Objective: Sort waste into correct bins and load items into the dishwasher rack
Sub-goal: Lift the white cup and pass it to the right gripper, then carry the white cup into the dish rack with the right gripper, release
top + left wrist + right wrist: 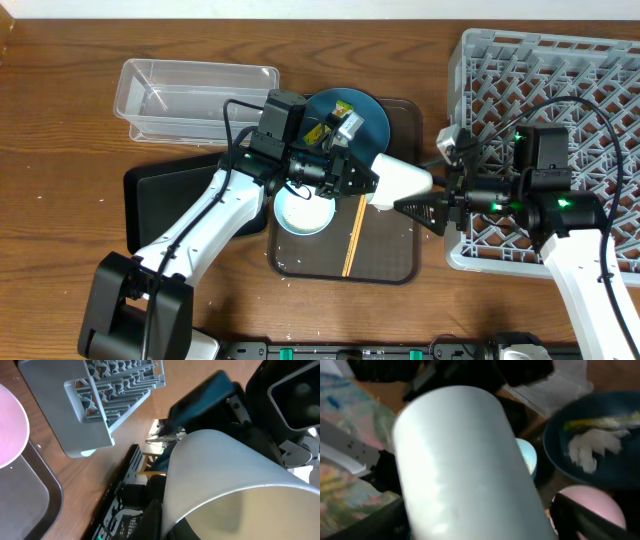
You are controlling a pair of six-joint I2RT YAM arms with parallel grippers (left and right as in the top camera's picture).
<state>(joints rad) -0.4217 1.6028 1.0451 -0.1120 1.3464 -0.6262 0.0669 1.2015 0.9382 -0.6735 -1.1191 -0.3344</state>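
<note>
- The clear tub point(200, 95) sits at 10 o'clock in the overhead view, its long side parallel to the far table point(60, 150) edge. Bare wood lies open at its 9 o'clock.
- The black tray point(165, 200) lies just at the tub's 6 o'clock. Its right edge is hidden under the left arm.
- The brown serving tray point(385, 250) fills the centre.
  - The dark-blue plate point(375, 128) is at its 12 o'clock end and carries the wrapper point(602, 423) and the tissue point(587, 449).
  - The bowl point(300, 212) is at the 8 o'clock edge.
  - The chopsticks point(353, 235) run 12-to-6 just beside the bowl.
  - White grains point(284, 266) lie near the 7 o'clock corner.
- The left gripper point(370, 183) is clamped on one end of the cup point(403, 182), which lies on its side above the serving tray's 3 o'clock edge.
- The right gripper point(420, 208) is at the cup's 4 o'clock. Its wrist view shows a dark finger on each side of the cup, but I cannot tell whether they press on it.
- The second cup point(590, 507) shows its pink mouth near the plate.
- The rack point(600, 70) stands at 3 o'clock. Only a narrow strip of table separates its left wall from the serving tray, and the right gripper hangs over that strip.
</note>
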